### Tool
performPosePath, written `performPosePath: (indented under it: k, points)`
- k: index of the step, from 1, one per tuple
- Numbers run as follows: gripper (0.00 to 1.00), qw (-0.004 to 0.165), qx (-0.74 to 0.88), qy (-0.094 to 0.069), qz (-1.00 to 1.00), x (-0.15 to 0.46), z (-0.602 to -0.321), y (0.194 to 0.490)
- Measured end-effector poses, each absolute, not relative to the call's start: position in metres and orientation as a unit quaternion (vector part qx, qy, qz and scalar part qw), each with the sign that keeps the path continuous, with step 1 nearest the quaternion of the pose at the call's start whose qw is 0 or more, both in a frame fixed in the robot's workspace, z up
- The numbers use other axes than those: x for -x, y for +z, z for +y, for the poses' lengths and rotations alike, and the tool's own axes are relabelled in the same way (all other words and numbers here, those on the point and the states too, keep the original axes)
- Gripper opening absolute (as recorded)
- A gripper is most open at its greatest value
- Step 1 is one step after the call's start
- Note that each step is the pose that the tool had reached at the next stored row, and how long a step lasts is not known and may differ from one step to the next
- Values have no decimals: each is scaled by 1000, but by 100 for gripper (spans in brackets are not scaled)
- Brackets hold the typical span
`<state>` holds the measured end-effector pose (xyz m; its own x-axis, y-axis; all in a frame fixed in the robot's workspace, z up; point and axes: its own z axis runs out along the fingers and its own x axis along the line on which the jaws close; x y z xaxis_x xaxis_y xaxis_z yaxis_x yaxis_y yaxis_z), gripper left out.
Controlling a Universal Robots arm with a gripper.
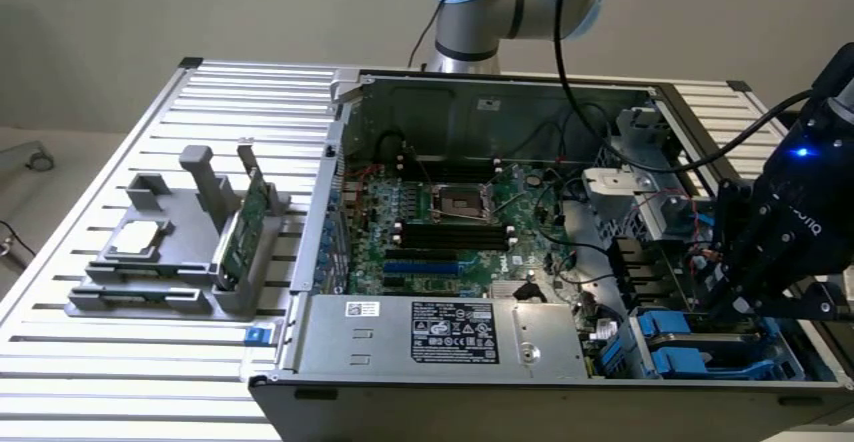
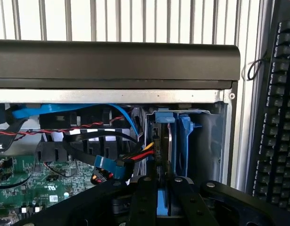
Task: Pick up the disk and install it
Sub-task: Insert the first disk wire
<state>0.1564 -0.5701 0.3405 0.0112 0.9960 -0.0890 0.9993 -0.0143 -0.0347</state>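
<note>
Disk (image 2: 169, 155) stands on edge in the drive bay at the corner of the open computer case (image 2: 116, 61), its blue carrier rails visible on either side of the metal body. In the wrist view the gripper (image 2: 162, 200) is pinching the disk's near edge, the black fingers (image 2: 144, 197) closed narrowly around the blue rail. Just beside the bay, a bundle of black, red and yellow cables (image 2: 135, 157) runs across to the green motherboard (image 2: 22, 183). A black keyboard (image 2: 277, 113) lies outside the case wall. In the exterior view the gripper (image 1: 741, 307) sits low over the blue bays (image 1: 694, 342) at the case's right. Farther off, a grey fixture (image 1: 174, 262) on the slatted table (image 1: 134, 382) holds an upright green card (image 1: 244, 227) and a small silver chip (image 1: 140, 239).
</note>
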Motion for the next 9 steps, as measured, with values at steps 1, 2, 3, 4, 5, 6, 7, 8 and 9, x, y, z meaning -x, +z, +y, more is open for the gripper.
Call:
performPosePath:
  k: [1,2,3,4,5,6,7,8,9]
  points:
    - [16,19,-711,-44,701,-156,-570,341]
    - [16,19,-711,-44,701,-156,-570,340]
    - [16,19,-711,-44,701,-156,-570,341]
    - [16,19,-711,-44,701,-156,-570,340]
    - [16,19,-711,-44,701,-156,-570,340]
    - [16,19,-711,-44,701,-156,-570,340]
    - [16,20,-711,-45,701,-156,-569,340]
    - [16,21,-711,-46,701,-157,-569,340]
    - [16,21,-711,-46,701,-157,-569,340]
